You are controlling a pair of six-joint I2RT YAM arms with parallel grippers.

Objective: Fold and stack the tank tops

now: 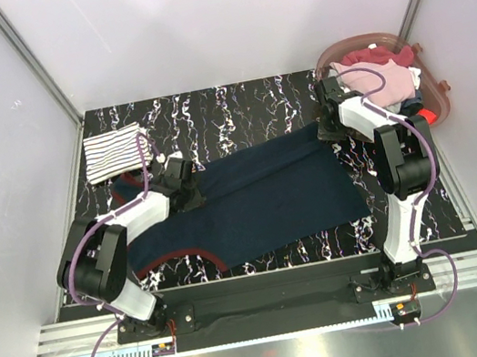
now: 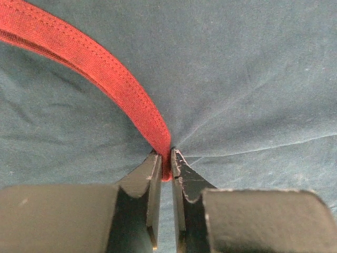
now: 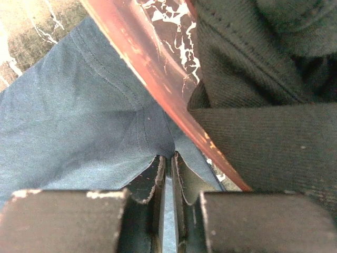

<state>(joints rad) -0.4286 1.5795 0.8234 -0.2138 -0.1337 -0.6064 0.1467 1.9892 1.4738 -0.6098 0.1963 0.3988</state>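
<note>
Navy tank top (image 1: 269, 196) lies spread flat across the middle of the table (image 1: 236, 110), running from the left edge towards the far right corner. Left gripper (image 2: 166, 155) is pinching its red trim (image 2: 105, 79), jaws nearly pressed together on the band. Right gripper (image 3: 169, 158) pinches the cloth's other end, just beside the rim of a basket (image 3: 158, 79) of clothes. Striped tank top (image 1: 114, 151) sits folded at the far left corner.
</note>
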